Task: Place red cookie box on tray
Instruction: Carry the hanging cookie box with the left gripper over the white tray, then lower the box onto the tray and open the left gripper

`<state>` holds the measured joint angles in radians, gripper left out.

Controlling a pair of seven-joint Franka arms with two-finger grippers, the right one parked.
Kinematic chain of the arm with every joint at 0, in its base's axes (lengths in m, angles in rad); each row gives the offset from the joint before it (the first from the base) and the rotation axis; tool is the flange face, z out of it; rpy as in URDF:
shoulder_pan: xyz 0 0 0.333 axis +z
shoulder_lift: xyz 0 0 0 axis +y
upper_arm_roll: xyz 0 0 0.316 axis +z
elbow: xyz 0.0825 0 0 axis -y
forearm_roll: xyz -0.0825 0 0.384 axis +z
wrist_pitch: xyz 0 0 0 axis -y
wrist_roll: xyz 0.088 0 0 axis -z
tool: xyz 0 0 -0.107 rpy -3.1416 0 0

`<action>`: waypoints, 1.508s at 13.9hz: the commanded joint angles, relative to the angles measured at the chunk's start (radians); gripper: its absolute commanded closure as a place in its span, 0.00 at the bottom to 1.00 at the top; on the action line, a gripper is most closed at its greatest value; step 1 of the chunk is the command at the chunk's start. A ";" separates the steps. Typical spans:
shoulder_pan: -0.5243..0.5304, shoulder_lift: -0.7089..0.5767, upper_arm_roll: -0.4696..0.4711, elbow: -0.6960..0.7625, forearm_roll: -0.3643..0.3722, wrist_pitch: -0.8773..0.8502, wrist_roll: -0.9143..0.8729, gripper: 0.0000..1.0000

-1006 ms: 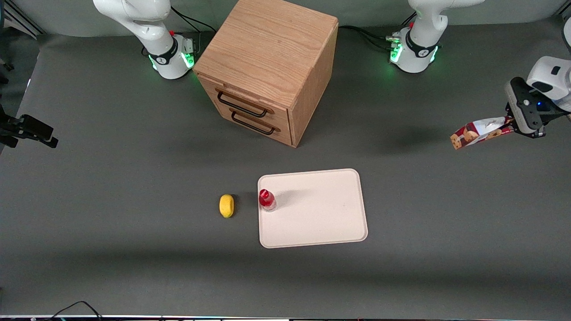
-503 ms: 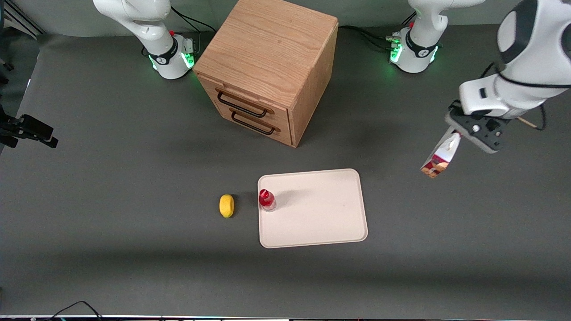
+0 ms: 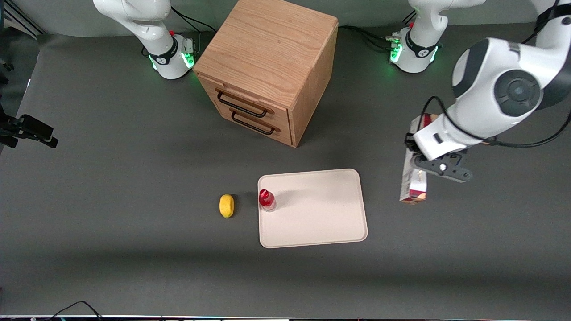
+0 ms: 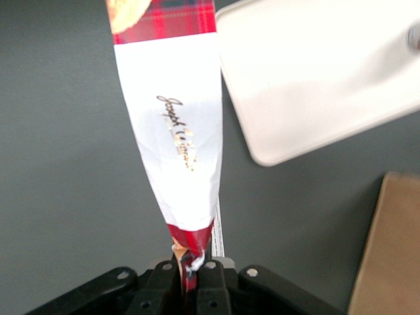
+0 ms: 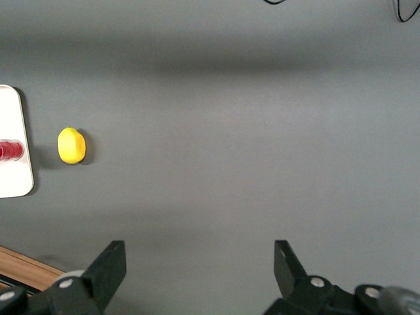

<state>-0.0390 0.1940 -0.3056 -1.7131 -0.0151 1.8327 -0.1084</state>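
Note:
The red cookie box (image 3: 411,185) hangs in the air above the grey table, beside the tray (image 3: 321,214) and toward the working arm's end. It is long and slim, with a white label patch and cookie print at its end toward the front camera. My left gripper (image 3: 419,162) is shut around the middle of the box. In the left wrist view the box (image 4: 174,111) runs straight out from the gripper (image 4: 190,272), and the tray's rounded corner (image 4: 315,72) lies close beside it. The tray is flat, beige and low-rimmed.
A small red-capped bottle (image 3: 266,199) stands on the tray's edge toward the parked arm's end. A yellow lemon (image 3: 226,205) lies on the table just past it. A wooden drawer cabinet (image 3: 267,67) stands farther from the front camera than the tray.
The left gripper has carried the box from the working arm's end of the table toward the tray. The box has turned, still nearly level, so that one end points toward the front camera.

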 commanded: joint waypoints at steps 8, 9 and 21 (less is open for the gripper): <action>-0.142 0.267 0.003 0.050 0.119 0.313 -0.463 1.00; -0.148 0.304 0.003 0.050 0.147 0.356 -0.482 1.00; -0.176 0.513 0.006 0.124 0.231 0.540 -0.518 1.00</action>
<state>-0.1932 0.6819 -0.3103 -1.6242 0.1912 2.3666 -0.5946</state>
